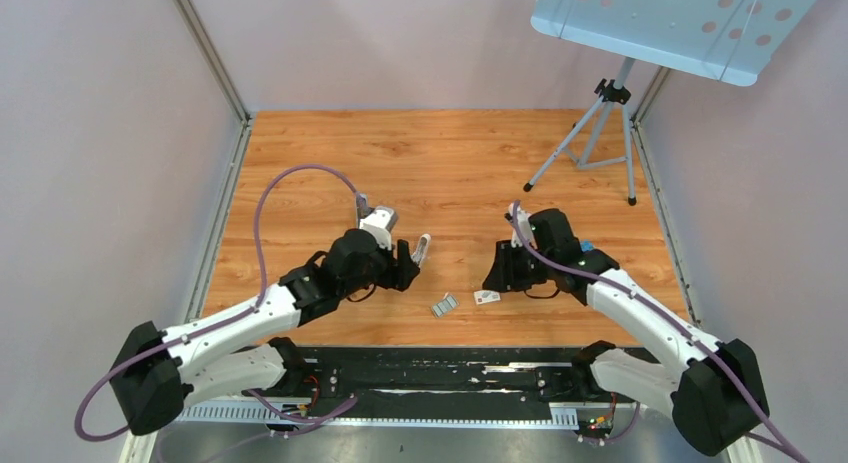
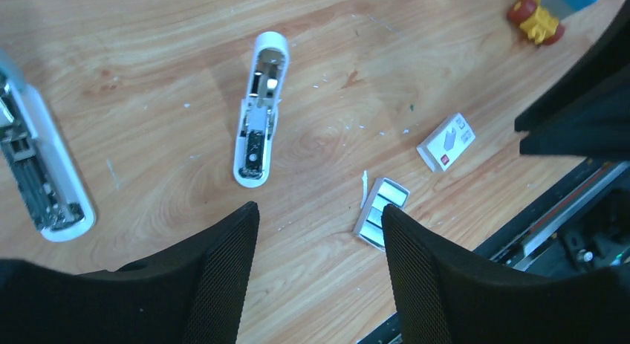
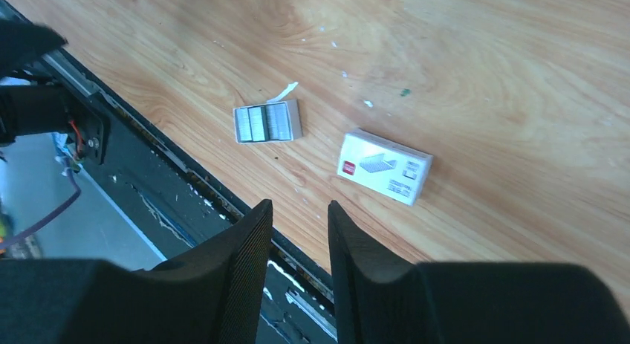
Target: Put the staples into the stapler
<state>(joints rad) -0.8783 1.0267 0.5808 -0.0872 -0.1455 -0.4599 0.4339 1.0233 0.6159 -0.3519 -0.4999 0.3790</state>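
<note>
My L gripper: jaws wide apart, nothing btwn them, hovering over the table. Stapler lies flat just ahead of it, inner metal channel facing up, nobody holding it. Can't tell if the channel has anything in it. Staples lie apart from the stapler, nearer the table's front edge. White box w/ red mark is near the staples, not touching. My R gripper: jaws a little apart, empty, above the table by the white box. Step, imo: going for the staples, nothing loaded yet. Next needs R lined up over that small block and a careful pinch w/o scattering strips; L prob steadies the stapler.
</note>
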